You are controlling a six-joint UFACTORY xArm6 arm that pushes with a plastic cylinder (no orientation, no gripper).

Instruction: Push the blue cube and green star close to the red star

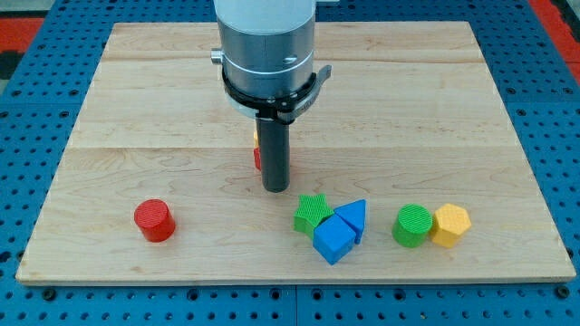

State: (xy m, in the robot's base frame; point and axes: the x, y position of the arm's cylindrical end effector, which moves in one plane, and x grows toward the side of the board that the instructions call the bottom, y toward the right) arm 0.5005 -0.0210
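Note:
My tip [275, 188] sits near the board's middle, just above and to the left of the green star [312, 214]. The blue cube [334, 239] lies right below the green star and touches it. A blue triangular block [354, 216] touches both on their right. Behind the rod, a red block [257, 158] and a yellow block [256, 136] above it show only as slivers at the rod's left edge; their shapes are hidden.
A red cylinder [154, 220] stands at the lower left. A green cylinder [412, 225] and a yellow hexagonal block [449, 224] sit together at the lower right. The wooden board [136, 109] rests on a blue pegboard.

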